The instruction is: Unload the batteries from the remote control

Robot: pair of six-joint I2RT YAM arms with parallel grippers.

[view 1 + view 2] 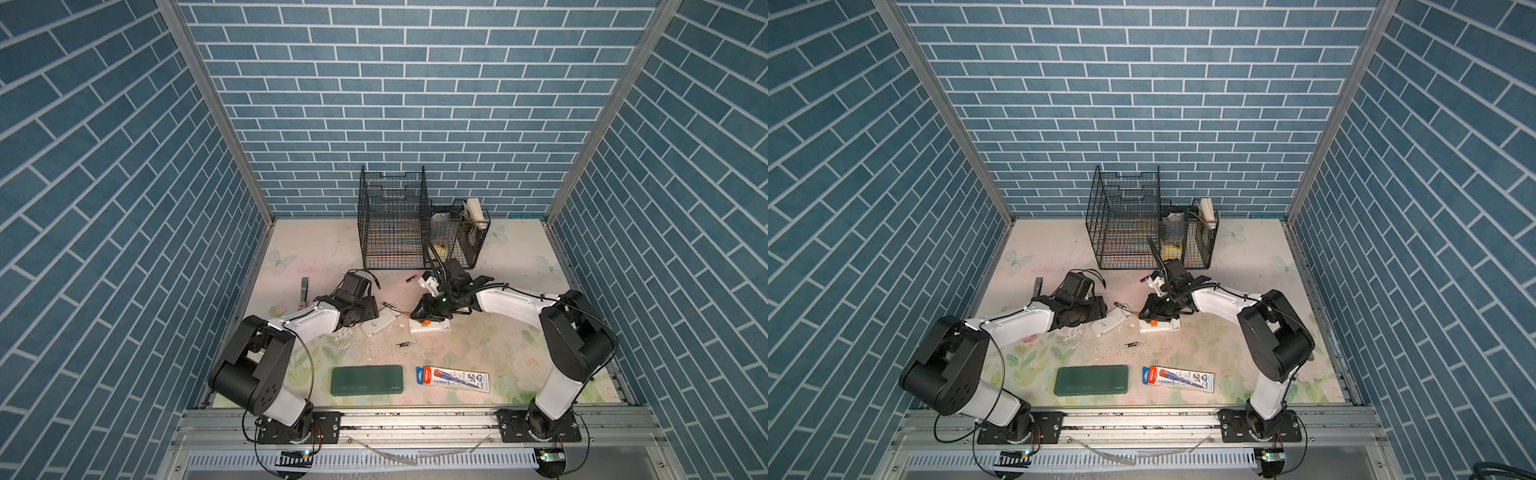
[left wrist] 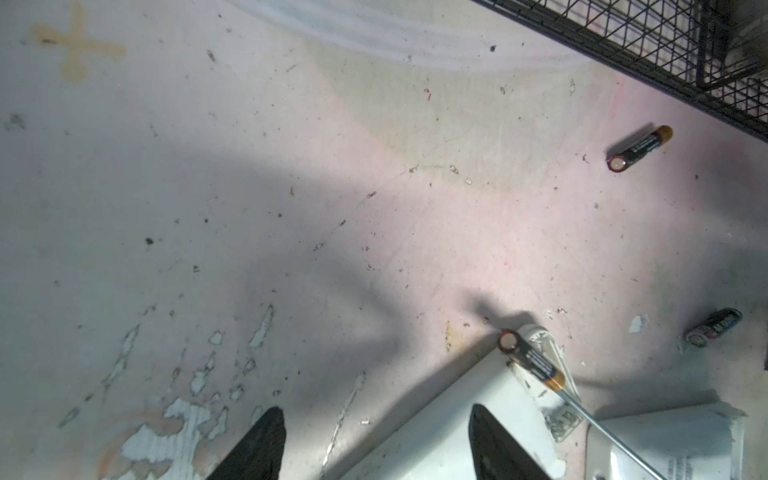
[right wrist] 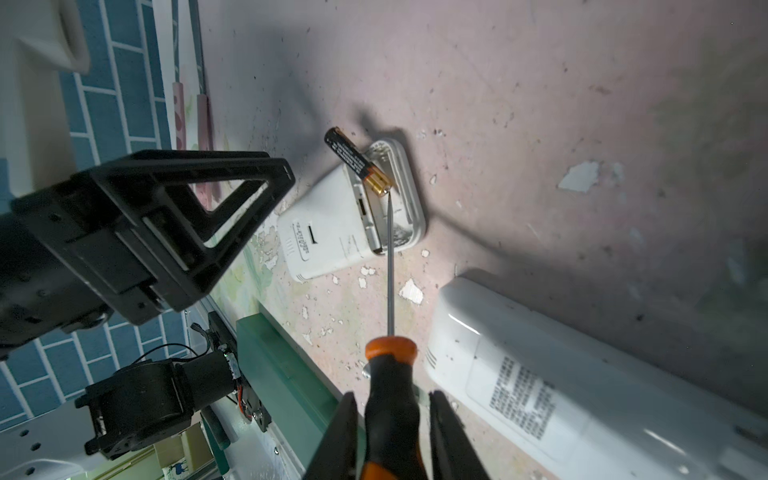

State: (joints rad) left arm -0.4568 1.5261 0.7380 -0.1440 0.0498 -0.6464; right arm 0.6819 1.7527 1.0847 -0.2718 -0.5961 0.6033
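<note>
Right wrist view: two white remotes mid-surface [image 1: 519, 257], the open remote [image 3: 332, 224] and the second remote [image 3: 582, 374]. One screwdriver [image 3: 390, 374] is clamped in the right gripper [image 3: 392, 397], its tip at the gold end of the tilted battery [image 3: 357, 162], whose black end rises out of the open remote. Three batteries lie flat: back battery [image 1: 411, 279] toward the back edge, front battery [image 1: 403, 344] parallel to the front edge, third battery [image 2: 712, 328] near the open remote. The left gripper [image 2: 374, 411] has its jaws apart and holds nothing.

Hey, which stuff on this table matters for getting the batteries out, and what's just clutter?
For the job: open remote, battery tipped up in it, loose batteries, screwdriver, other remote.
Lying about: green case, pen pack, wire basket.
</note>
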